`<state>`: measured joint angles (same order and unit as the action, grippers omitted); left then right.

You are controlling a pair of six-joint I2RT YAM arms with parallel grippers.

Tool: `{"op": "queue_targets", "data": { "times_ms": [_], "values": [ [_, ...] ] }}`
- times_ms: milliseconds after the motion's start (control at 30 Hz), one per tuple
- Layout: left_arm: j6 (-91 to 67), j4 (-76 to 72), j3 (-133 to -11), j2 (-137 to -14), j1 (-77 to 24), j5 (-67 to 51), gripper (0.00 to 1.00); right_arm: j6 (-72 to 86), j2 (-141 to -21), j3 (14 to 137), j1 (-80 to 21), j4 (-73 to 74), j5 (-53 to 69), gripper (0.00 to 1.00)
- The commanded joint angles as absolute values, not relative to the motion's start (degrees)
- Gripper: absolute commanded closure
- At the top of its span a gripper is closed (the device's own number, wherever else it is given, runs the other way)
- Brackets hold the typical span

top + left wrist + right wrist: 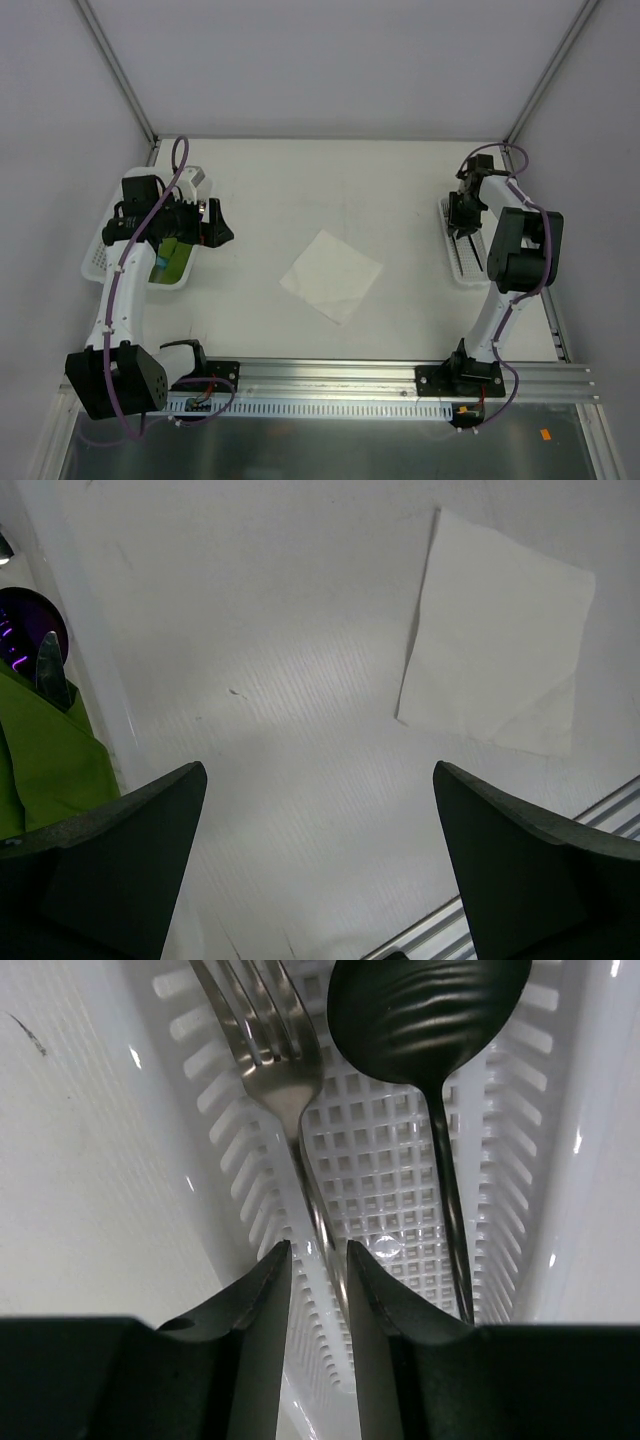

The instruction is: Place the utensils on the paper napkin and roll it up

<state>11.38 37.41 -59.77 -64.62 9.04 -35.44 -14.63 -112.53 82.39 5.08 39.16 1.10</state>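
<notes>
The white worktop [330, 180] carries everything. At its left edge sits a white basket [100, 262] and at its right edge a long white perforated tray [462, 268].

The left end effector [318, 775] hangs just inboard of the basket, released, its two fingers spread wide with nothing between them. In its wrist view, bare worktop lies directly below and ahead of it. A folded green cloth [45, 760] lies beside its left finger.

The paper napkin [331, 276] lies flat and unrolled on the worktop with nothing on it. It is ahead of the left end effector and off to its right-finger side, well apart from both end effectors. It sits roughly midway between them.

The right end effector [318, 1250] is down over the tray, pointing along its length. The spoon [425, 1010] lies in the tray ahead of it. Its round bowl is beyond the fingertips and its thin handle runs back past the outer side of the right finger, outside the gap.

The fork [265, 1040] lies beside the spoon on the tray grid, tines pointing away. Its handle runs back into the narrow slot between the two fingers. The fingers stand close on either side of that handle. They do not pinch it.
</notes>
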Motion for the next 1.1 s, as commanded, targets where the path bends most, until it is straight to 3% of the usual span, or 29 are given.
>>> {"op": "queue_targets", "data": {
  "times_ms": [0, 200, 333, 867, 1067],
  "values": [
    [11.34, 37.88, -61.96, -65.48, 9.05, -35.86, 0.01, -15.91, -113.54, 83.14, 4.75, 38.85, 2.37, 0.68],
    [11.69, 38.06, -63.1, -66.01, 9.05, -34.89, 0.01, -15.64, -116.45, 84.2, 4.66, 39.29, 0.88, 0.76],
    [11.69, 38.32, -63.54, -66.09, 9.05, -34.8, 0.01, -15.47, -114.79, 84.55, 4.57, 40.16, 1.93, 0.99],
    [11.69, 38.5, -64.69, -65.39, 9.05, -32.52, 0.01, -13.81, -95.1, 90.79, 0.0, 50.53, -2.03, 1.0],
    [9.85, 38.5, -64.34, -64.6, 9.05, -32.08, 0.01, -5.64, -92.99, 88.25, -16.59, 47.03, 5.18, 1.0]
  ]
}}
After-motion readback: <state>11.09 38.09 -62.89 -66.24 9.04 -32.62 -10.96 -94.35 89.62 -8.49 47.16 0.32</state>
